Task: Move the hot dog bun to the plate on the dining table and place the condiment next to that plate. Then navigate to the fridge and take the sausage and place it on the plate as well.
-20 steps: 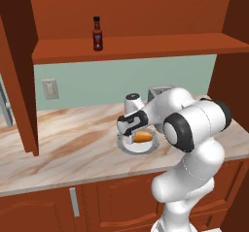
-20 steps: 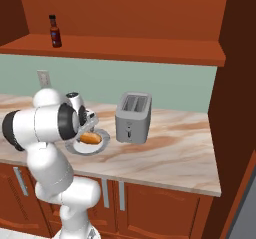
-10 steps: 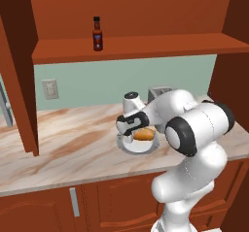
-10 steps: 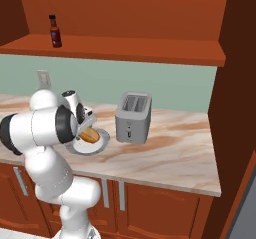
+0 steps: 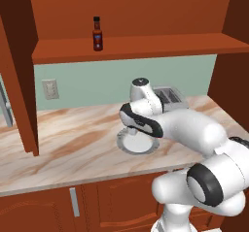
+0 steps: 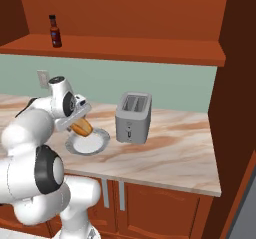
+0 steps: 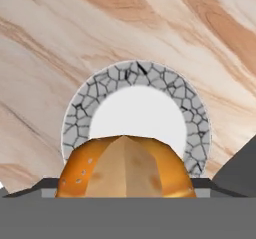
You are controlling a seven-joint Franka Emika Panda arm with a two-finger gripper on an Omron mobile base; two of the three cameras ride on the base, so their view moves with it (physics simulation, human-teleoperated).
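Observation:
The hot dog bun (image 7: 125, 168), golden-orange, sits between the fingers of my gripper (image 7: 124, 187), which is shut on it. From the right base view the hot dog bun (image 6: 82, 127) hangs in the gripper (image 6: 78, 121) just above a pale grey plate with a cracked-pattern rim (image 6: 100, 142) on the counter. That pale plate (image 5: 125, 146) is bare. The condiment (image 5: 97, 33), a dark red-brown bottle with a black cap, stands on the wooden shelf above, where the right base view also shows the condiment (image 6: 55, 31). The blue-grey plate, dining table, fridge and sausage are out of view.
A silver toaster (image 6: 133, 117) stands right of the pale plate, and the toaster (image 5: 171, 96) is partly behind my arm. A wooden cabinet side (image 5: 22, 90) comes down to the marble counter (image 5: 63, 143) at the left. The shelf (image 5: 136, 46) overhangs the counter.
The gripper has closed on the bun and lifted it off the pale plate, which now lies bare. The hand has risen above the plate.

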